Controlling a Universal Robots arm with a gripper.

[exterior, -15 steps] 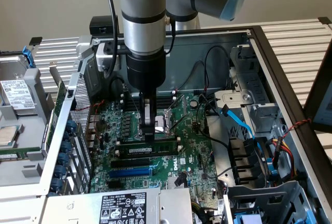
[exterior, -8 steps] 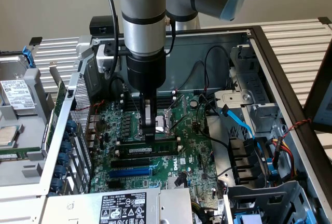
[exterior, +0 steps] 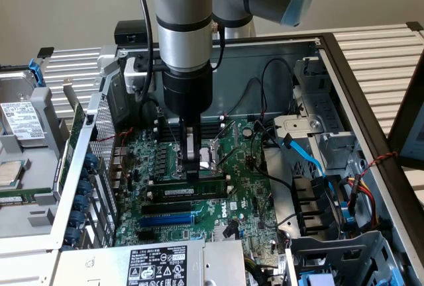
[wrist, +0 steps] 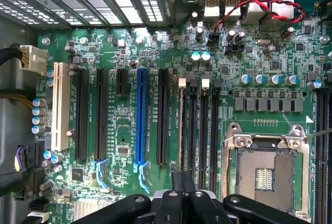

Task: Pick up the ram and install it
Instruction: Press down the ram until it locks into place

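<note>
Closed to its narrowest, my gripper [exterior: 192, 167] stands straight down over the motherboard [exterior: 245, 193], its fingertips right at the top edge of the ram [exterior: 195, 184], which lies along a black memory slot [exterior: 192, 194] just beside the bare CPU socket [exterior: 211, 155]. From the exterior view I cannot tell whether the stick is fully seated or only resting in the slot, nor whether my fingers pinch it or merely press on it. In the wrist view my gripper [wrist: 181, 185] hangs over the row of memory slots [wrist: 199, 130] next to the blue expansion slot [wrist: 141, 115]. I judge the ram to be light and stiff but fragile: a thin green board with black chips that should be held by its long upper edge near the middle, never by the contacts, and pushed evenly so that it does not tilt or flex. Room is tight. The socket's metal frame sits close on one side, more slots on the other, and small capacitors dot the board all around. Loose black cables [exterior: 265, 94] and a blue cable [exterior: 305, 157] drape toward the exterior view's right, and the case wall [exterior: 99, 140] rises on that view's left, so the freest way in or out, to my mind, is straight up and down.
</note>
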